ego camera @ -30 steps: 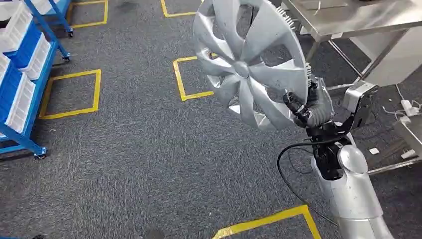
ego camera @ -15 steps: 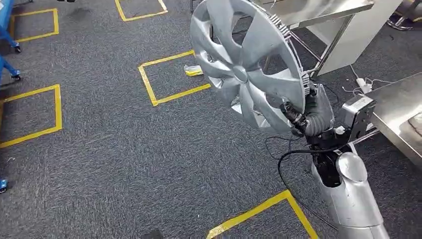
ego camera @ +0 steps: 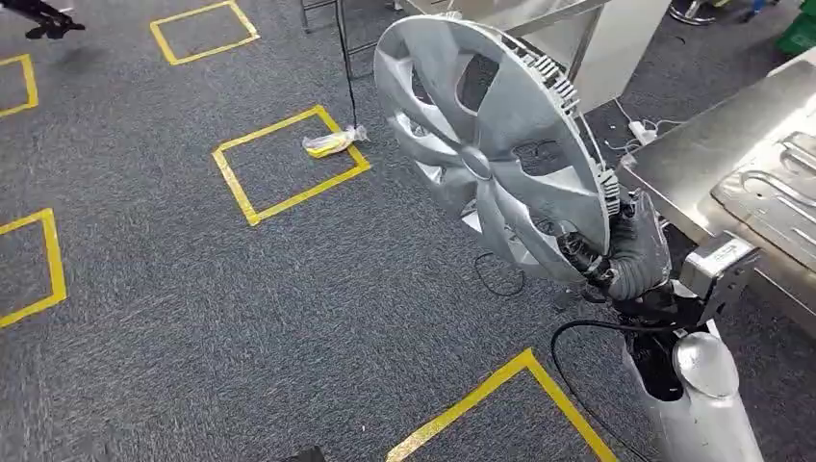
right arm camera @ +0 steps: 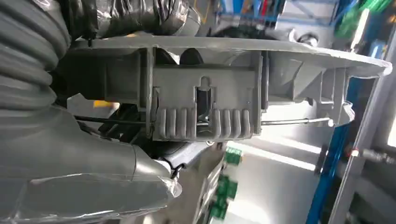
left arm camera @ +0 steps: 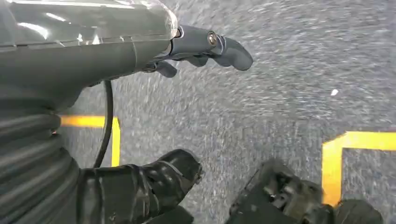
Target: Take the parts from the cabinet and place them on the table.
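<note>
Silver plastic wheel cover (ego camera: 491, 154) held aloft, tilted, over grey carpet (ego camera: 192, 308).

Right hand (ego camera: 616, 252) grasps its lower rim; clip ribs on the back (right arm camera: 205, 121) show at the wrist. Stainless steel surface (ego camera: 693, 164) just right of it. Left hand (left arm camera: 205, 46) holds nothing, fingers loosely extended above carpet. Yellow tape squares (ego camera: 289, 164) mark the floor.
</note>
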Controlling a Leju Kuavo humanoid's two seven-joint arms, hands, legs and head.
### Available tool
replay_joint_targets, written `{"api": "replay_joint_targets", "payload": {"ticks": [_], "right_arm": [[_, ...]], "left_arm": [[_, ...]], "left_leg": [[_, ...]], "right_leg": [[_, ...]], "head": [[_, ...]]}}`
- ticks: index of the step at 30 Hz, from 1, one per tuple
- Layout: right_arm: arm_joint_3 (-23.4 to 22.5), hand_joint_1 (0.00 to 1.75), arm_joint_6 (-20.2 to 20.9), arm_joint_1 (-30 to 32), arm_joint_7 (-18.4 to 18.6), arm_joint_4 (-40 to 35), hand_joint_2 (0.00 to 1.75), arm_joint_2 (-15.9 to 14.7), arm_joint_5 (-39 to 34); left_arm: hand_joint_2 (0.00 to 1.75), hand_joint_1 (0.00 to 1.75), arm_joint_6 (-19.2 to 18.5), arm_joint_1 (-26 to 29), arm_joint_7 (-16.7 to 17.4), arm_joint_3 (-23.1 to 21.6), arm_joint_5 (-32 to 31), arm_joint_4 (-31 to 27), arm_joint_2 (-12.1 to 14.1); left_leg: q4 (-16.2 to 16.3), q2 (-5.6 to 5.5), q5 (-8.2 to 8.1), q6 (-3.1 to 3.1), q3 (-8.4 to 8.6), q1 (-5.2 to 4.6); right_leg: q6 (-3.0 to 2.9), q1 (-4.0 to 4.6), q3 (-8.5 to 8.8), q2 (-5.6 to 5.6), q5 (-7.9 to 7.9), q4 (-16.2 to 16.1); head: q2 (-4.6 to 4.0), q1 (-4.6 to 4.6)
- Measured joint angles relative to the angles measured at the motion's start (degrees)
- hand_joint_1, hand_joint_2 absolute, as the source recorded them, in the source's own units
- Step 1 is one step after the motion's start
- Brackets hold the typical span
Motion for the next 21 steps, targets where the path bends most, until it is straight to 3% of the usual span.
{"api": "replay_joint_targets", "payload": {"ticks": [1, 3, 4, 5, 7, 8, 9, 10, 11, 13, 14, 15, 16, 17, 19, 20, 21], "right_arm": [[-0.02, 1.75, 0.07, 0.36, -0.04, -0.38, 1.75, -0.13, 0.04], [-0.02, 1.75, 0.06, 1.84, -0.06, -1.36, 1.75, -0.13, 0.04], [-0.02, 1.75, 0.06, 2.51, -0.04, -1.71, 1.75, -0.13, 0.04], [-0.02, 1.75, 0.09, 3.00, -0.02, -1.88, 1.75, -0.16, 0.04], [-0.02, 1.75, 0.11, 3.66, 0.00, -2.21, 1.75, -0.18, 0.07], [-0.02, 1.75, 0.24, 3.78, 0.02, -2.56, 1.75, -0.18, 0.04], [-0.02, 1.75, 0.44, 3.82, 0.05, -2.76, 1.75, -0.18, 0.02], [-0.02, 1.75, 0.61, 3.85, 0.02, -3.00, 1.75, -0.18, -0.02], [-0.07, 1.75, 0.85, 4.04, 0.02, -3.30, 1.75, -0.18, -0.02], [-0.11, 1.75, 1.09, 4.90, 0.05, -4.00, 1.75, -0.20, -0.02], [-0.13, 1.75, 1.09, 5.12, 0.07, -4.38, 1.75, -0.27, -0.02], [-0.15, 1.75, 1.11, 5.38, 0.02, -4.75, 1.75, -0.29, -0.04], [-0.13, 1.75, 1.22, 5.32, -0.02, -4.94, 1.75, -0.33, -0.04], [-0.11, 1.75, 1.24, 5.37, -0.02, -5.05, 1.75, -0.35, -0.11], [0.02, 1.75, 1.22, 5.78, 0.00, -5.05, 1.75, -0.31, -0.15], [0.02, 1.75, 1.11, 5.89, 0.16, -5.05, 1.75, -0.33, -0.13], [0.02, 1.75, 1.09, 5.95, 0.31, -5.03, 1.75, -0.33, -0.11]], "left_arm": [[1.75, 0.00, -0.09, -0.04, 0.02, -0.18, -0.09, 0.00, 0.00], [1.75, 0.00, -0.26, 0.07, 0.11, -0.55, -0.39, 0.00, 0.00], [1.75, 0.00, -0.26, 0.18, 0.15, -0.74, -0.52, 0.00, -0.02], [1.75, 0.00, -0.26, 0.22, 0.15, -0.83, -0.52, 0.00, -0.02], [1.75, 0.00, -0.26, 0.05, 0.15, -0.92, -0.52, 0.00, -0.02], [1.75, 0.00, -0.26, -0.06, 0.15, -0.98, -0.57, 0.00, -0.02], [1.75, 0.00, -0.31, -0.07, 0.15, -1.05, -0.65, 0.02, 0.07], [1.75, 0.00, -0.42, -0.22, 0.13, -1.16, -0.81, 0.00, 0.09], [1.75, 0.00, -0.59, -0.32, 0.13, -1.23, -1.01, 0.00, 0.07], [1.75, 0.00, -0.92, -0.70, 0.15, -1.31, -1.22, -0.02, -0.17], [1.75, 0.00, -1.01, -0.88, 0.17, -1.38, -1.44, -0.04, -0.48], [1.75, 0.00, -1.03, -1.22, 0.35, -1.38, -1.53, -0.04, -0.42], [1.75, 0.00, -1.09, -1.35, 0.35, -1.40, -1.60, -0.04, -0.46], [1.75, 0.00, -1.23, -1.35, 0.37, -1.47, -1.60, -0.04, -0.55], [1.75, 0.00, -1.27, -1.25, 0.50, -1.55, -1.64, -0.04, -0.57], [1.75, 0.00, -1.29, -1.28, 0.50, -1.57, -1.75, -0.04, -0.57], [1.75, 0.00, -1.36, -1.38, 0.50, -1.62, -1.84, -0.04, -0.61]], "left_leg": [[3.34, -1.35, -1.93, 0.13, -1.57, -0.01], [13.10, -2.85, -5.78, 0.26, -6.69, -0.18], [15.95, -2.98, -5.97, 0.30, -8.54, -0.24], [15.89, -2.99, -4.75, 0.45, -9.01, -0.27], [9.30, -3.39, 0.41, 0.98, -6.89, -0.33], [4.17, -4.49, 3.34, 1.41, -4.89, -0.41], [0.79, -7.46, 4.02, 1.95, -3.75, -0.33], [-0.32, -7.49, 3.70, 1.85, -3.11, -0.28], [-0.12, -6.93, 3.75, 1.90, -3.13, -0.58], [-0.53, -5.89, 3.96, 2.46, -2.88, -0.86], [-1.29, -5.11, 4.41, 2.89, -2.55, -0.19], [-1.82, -4.51, 4.67, 3.12, -2.19, -0.20], [-2.03, -3.93, 4.64, 3.52, -2.05, -0.25], [-2.02, -3.30, 4.65, 3.53, -1.98, -0.33], [-1.94, -1.97, 4.41, 3.58, -1.96, -0.36], [-1.93, -1.28, 4.30, 3.51, -1.93, -0.35], [-1.89, -0.63, 4.15, 3.33, -1.84, -0.32]], "right_leg": [[-0.48, 0.09, 0.04, 0.45, 0.01, 0.02], [-0.74, 0.42, 0.17, 2.11, -0.15, 0.05], [-0.85, 0.61, 0.22, 2.97, -0.22, 0.16], [-0.93, 0.75, 0.30, 3.83, -0.30, 0.25], [-0.93, 0.90, 0.50, 5.51, -0.50, 0.55], [-0.83, 0.95, 0.58, 6.29, -0.67, 0.79], [-0.69, 0.82, 0.38, 6.84, -0.83, 1.03], [-0.32, 1.11, 0.02, 7.70, -1.00, 1.52], [0.18, 0.68, -0.13, 8.29, -0.81, 1.32], [1.06, 0.54, -0.18, 9.43, -0.46, 0.74], [1.36, 0.70, -0.14, 9.80, -0.42, 0.59], [1.58, 0.85, -0.53, 6.23, -1.25, 1.78], [1.80, 0.79, -1.85, 3.73, -3.07, 4.54], [2.05, 0.71, -3.85, 2.54, -5.11, 8.63], [2.55, 0.23, -7.79, 1.72, -7.73, 16.13], [2.74, -0.03, -8.33, 1.55, -7.21, 16.84], [2.88, -0.25, -7.35, 1.35, -5.50, 14.82]], "head": [[0.00, -0.17], [0.00, -0.17], [0.00, -0.17], [0.00, -0.17], [0.00, -0.17], [0.00, -0.17], [0.00, -0.13], [0.00, -0.09], [0.00, -0.13], [0.00, -0.11], [0.00, -0.17], [0.00, 0.02], [0.00, 0.14], [0.00, 0.15], [0.00, 0.15], [0.00, 0.13], [0.00, 0.15]]}}
